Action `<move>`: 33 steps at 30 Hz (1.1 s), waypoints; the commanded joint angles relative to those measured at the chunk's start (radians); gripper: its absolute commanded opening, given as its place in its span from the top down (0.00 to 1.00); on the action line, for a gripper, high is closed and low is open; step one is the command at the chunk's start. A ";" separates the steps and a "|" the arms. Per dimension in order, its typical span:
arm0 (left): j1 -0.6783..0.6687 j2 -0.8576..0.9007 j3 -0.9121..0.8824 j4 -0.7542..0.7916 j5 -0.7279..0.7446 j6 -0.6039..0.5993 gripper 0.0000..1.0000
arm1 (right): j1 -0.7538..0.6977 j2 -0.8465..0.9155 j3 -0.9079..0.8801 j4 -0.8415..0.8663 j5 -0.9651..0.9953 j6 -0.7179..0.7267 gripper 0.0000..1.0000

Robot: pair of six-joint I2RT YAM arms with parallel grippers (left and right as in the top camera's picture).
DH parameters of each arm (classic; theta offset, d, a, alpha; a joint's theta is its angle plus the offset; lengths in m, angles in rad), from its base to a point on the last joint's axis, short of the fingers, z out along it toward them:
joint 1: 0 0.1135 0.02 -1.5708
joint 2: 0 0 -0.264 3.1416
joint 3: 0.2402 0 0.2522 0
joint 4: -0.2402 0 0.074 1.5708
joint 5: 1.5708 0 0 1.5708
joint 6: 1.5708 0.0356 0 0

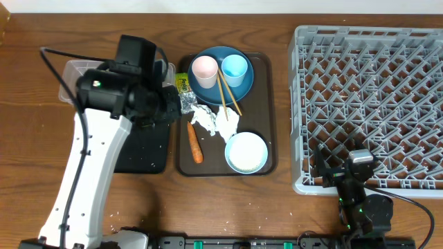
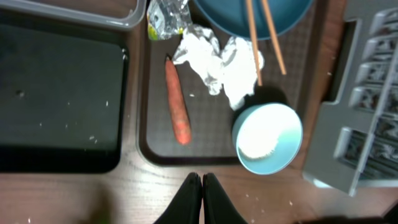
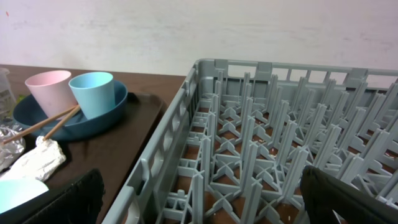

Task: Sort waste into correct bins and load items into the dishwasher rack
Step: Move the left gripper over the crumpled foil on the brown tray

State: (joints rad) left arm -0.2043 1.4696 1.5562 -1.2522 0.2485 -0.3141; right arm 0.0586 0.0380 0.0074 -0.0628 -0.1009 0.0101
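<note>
My left gripper (image 2: pixel 202 182) is pressed shut and empty. Just ahead to its left lies the carrot (image 2: pixel 177 102), to its right the bowl (image 2: pixel 267 138), with the paper (image 2: pixel 217 59) beyond. My right gripper (image 3: pixel 208 193) gapes wide and empty, the rack (image 3: pixel 261 124) straight ahead.

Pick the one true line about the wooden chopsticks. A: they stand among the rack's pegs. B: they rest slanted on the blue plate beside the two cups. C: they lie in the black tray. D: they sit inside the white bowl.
B: the chopsticks lie slanted with their upper ends on the blue plate, right by the pink cup and the light blue cup.
</note>
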 commanded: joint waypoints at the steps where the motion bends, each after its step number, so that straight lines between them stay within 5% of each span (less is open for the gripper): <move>1: -0.004 0.001 -0.075 0.057 -0.026 0.002 0.91 | 0.005 -0.007 -0.002 -0.003 -0.001 -0.011 0.01; 8: -0.004 0.001 -0.216 0.254 -0.026 0.002 0.88 | 0.005 -0.007 -0.002 -0.003 -0.001 -0.011 0.01; 15: -0.005 0.015 -0.267 0.344 -0.026 0.002 0.55 | 0.005 -0.007 -0.002 -0.003 -0.001 -0.011 0.01; 33: -0.070 0.193 -0.378 0.578 -0.026 0.025 0.49 | 0.005 -0.007 -0.002 -0.003 -0.001 -0.011 0.01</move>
State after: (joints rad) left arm -0.2527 1.6360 1.1828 -0.6849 0.2291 -0.3103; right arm 0.0586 0.0380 0.0074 -0.0628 -0.1005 0.0101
